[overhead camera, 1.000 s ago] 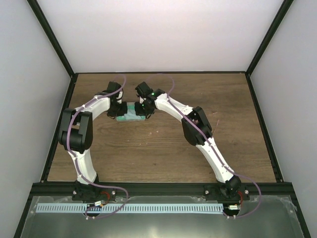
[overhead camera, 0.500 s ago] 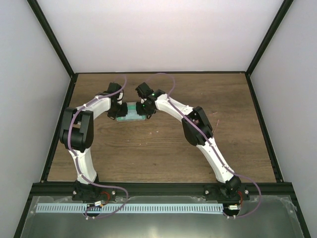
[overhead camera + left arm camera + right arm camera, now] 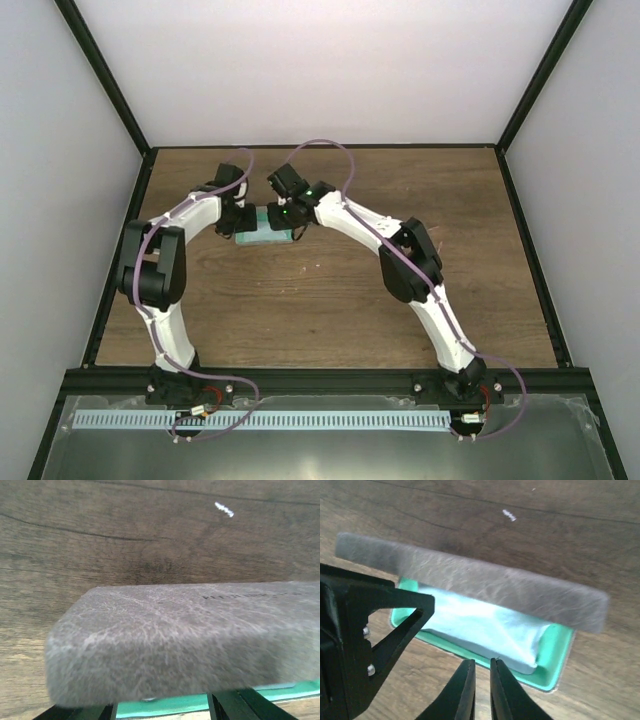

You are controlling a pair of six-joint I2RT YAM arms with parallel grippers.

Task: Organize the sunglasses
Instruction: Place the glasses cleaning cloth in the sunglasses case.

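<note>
The grey case (image 3: 262, 232) lies on the table between my two grippers. In the right wrist view its grey lid (image 3: 470, 586) stands partly raised over the green inside (image 3: 555, 652). The light blue cloth (image 3: 480, 625) lies inside it. The sunglasses are out of view. My right gripper (image 3: 481, 669) is empty, jaws almost touching, just in front of the case's near rim. My left gripper (image 3: 160, 711) is at the case's left end, jaws apart, with the lid (image 3: 175, 640) filling its view and a green edge (image 3: 170, 703) showing between the fingers (image 3: 235, 706).
The wooden table (image 3: 330, 290) is walled by white panels with black frame posts. The left gripper's black body (image 3: 365, 630) shows at the left of the right wrist view, close to the case's end.
My right gripper has shifted slightly left and back over the case, and its elbow has swung right. The left arm has hardly moved.
</note>
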